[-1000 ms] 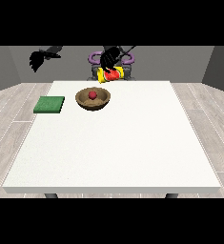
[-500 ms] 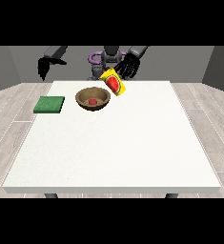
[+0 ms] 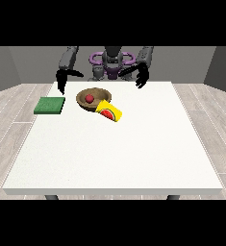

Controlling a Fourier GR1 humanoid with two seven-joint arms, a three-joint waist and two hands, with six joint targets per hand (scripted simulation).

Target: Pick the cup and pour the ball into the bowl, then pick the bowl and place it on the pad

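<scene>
Now the white table (image 3: 114, 153) carries a green pad (image 3: 49, 105) at the view's left, a brown bowl (image 3: 81, 100) holding the red ball (image 3: 89, 98), and the yellow cup (image 3: 109, 111) on its side touching the bowl, long axis slanting toward the view's lower right. Both hands, at the view's left (image 3: 61, 82) and right (image 3: 142, 79), hang released, grasping nothing.

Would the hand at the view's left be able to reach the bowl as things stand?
Probably yes: that hand hangs above the table just left of the bowl, with nothing between them. The yellow cup lies against the bowl's opposite, right side.
</scene>
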